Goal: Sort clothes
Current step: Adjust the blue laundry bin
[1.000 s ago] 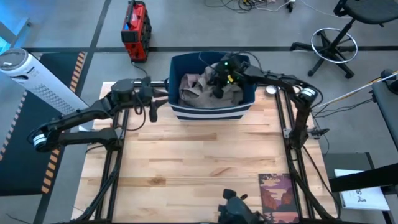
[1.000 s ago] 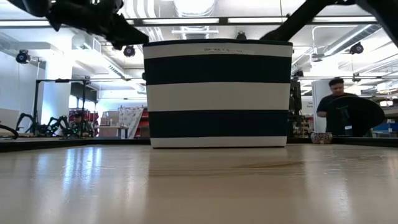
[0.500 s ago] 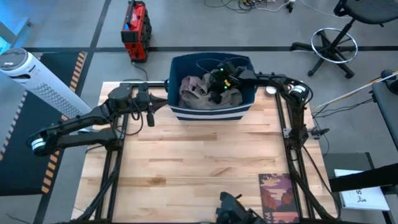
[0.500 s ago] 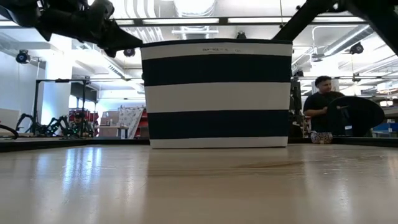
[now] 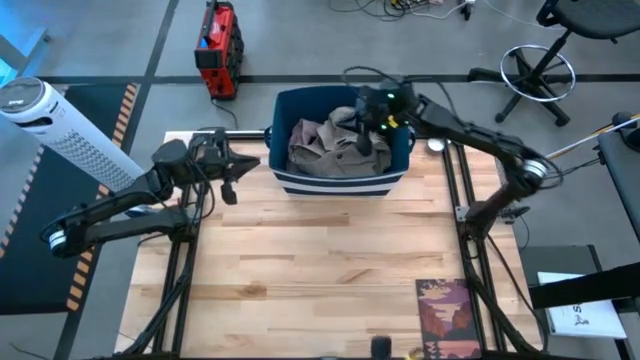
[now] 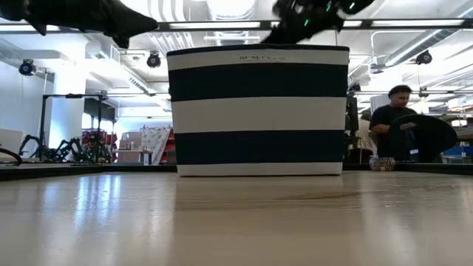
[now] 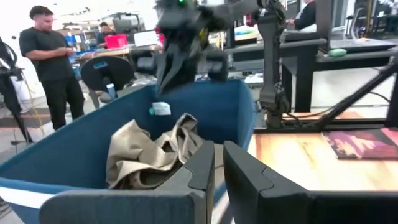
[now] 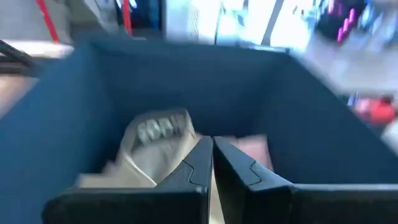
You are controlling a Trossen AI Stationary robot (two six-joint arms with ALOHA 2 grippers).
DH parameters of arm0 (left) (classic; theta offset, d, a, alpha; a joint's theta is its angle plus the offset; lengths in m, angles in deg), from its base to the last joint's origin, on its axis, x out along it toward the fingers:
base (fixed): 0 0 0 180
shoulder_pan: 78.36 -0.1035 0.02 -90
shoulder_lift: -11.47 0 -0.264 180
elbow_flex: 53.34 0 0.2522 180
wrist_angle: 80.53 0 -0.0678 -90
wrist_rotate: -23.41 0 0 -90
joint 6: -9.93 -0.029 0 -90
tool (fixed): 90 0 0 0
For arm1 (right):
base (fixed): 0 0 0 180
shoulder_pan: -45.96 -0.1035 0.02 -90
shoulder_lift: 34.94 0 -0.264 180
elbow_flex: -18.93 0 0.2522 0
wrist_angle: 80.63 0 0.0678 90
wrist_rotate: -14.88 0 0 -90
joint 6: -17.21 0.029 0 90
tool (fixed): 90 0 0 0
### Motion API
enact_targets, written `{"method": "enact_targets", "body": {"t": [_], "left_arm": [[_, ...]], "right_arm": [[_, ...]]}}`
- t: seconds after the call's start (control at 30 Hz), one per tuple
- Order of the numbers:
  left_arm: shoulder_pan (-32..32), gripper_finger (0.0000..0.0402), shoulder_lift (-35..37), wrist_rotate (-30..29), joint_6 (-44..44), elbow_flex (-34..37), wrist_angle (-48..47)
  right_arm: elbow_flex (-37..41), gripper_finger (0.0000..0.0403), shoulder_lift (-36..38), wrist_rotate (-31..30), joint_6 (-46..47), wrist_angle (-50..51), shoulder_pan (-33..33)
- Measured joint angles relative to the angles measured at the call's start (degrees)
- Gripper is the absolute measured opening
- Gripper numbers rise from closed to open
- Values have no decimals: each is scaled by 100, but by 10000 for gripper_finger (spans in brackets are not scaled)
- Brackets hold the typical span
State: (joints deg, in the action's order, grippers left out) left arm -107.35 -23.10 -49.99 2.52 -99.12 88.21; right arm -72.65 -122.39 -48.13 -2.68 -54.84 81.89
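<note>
The khaki-olive trousers lie crumpled inside the navy bin with white stripes, which stands at the table's far edge. They also show in the left wrist view and the right wrist view. My right gripper hangs over the bin's right half, above the trousers, shut and empty; it also shows above the bin's rim in the low view. My left gripper hovers left of the bin, shut and empty. A mauve-pink garment lies beside the trousers in the bin.
A dark red patterned booklet lies at the table's near right. A small round object sits right of the bin. People stand in the room beyond the table. Bare wood lies in front of the bin.
My right gripper has risen from down among the trousers in the bin to above its rim. My left gripper has drawn away from the bin toward the table's left edge. The trousers stay in the bin.
</note>
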Motion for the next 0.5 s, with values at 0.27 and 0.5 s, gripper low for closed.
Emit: {"method": "enact_targets", "body": {"t": [0.27, 0.5], "left_arm": [[641, 20, 378, -161, -106, 106, -78], [1892, 20, 389, -1293, -387, 255, -83]], "right_arm": [[1127, 0, 1539, -7, -334, -471, -1150], [2932, 0, 2563, -843, -125, -1650, -2017]]}}
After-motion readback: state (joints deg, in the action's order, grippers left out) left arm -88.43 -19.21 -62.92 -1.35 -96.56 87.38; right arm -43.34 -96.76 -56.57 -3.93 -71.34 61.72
